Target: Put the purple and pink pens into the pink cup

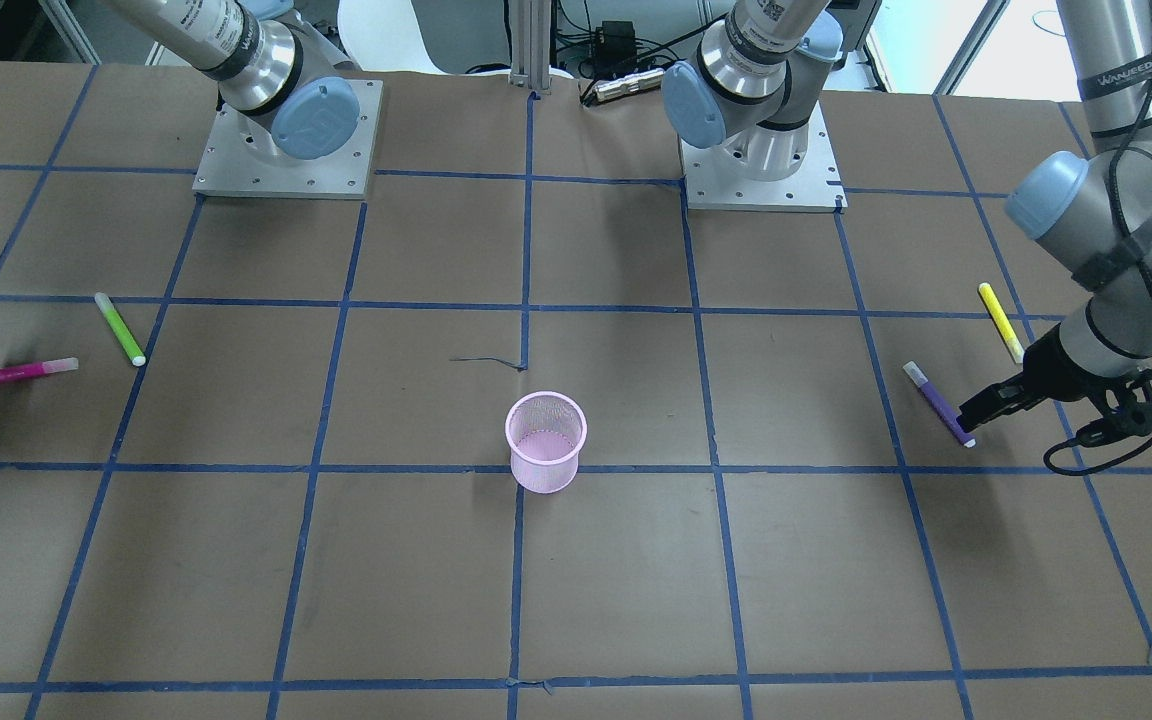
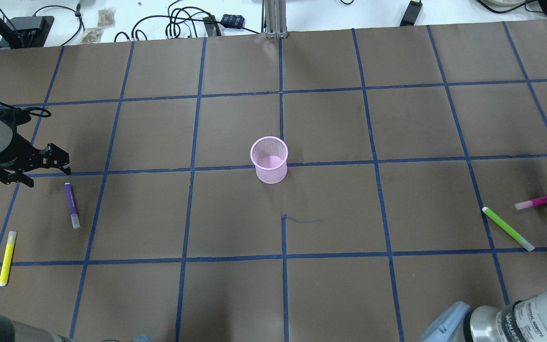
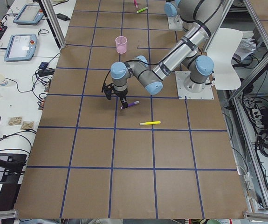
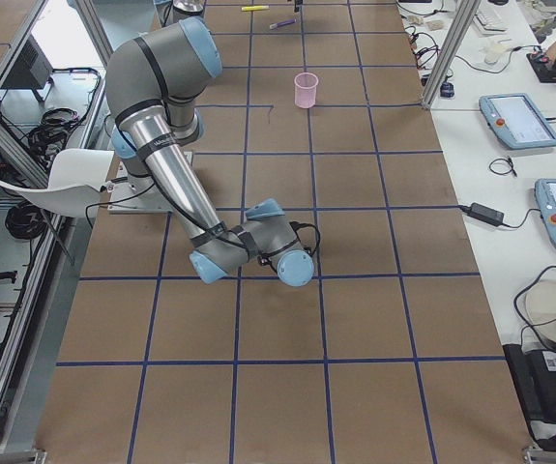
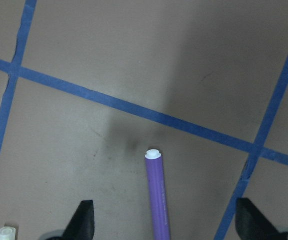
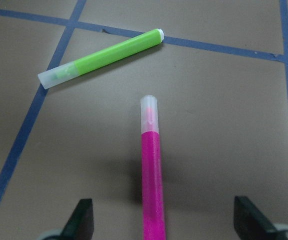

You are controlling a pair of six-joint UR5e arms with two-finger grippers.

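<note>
The pink mesh cup [image 2: 269,160] stands upright mid-table; it also shows in the front view [image 1: 545,440]. The purple pen [image 2: 71,205] lies flat at the table's left. My left gripper [image 2: 45,173] hovers open just beyond it. In the left wrist view the purple pen [image 5: 158,195] lies between the spread fingertips [image 5: 83,220]. The pink pen [image 2: 542,200] lies flat at the far right. My right gripper [image 6: 164,220] is open above it, with the pink pen [image 6: 151,180] centred between its fingers [image 6: 249,222].
A yellow pen [image 2: 7,258] lies near the purple one. A green pen [image 2: 507,229] lies close to the pink pen, just past its tip in the right wrist view [image 6: 101,57]. Blue tape lines grid the brown table [image 2: 330,285].
</note>
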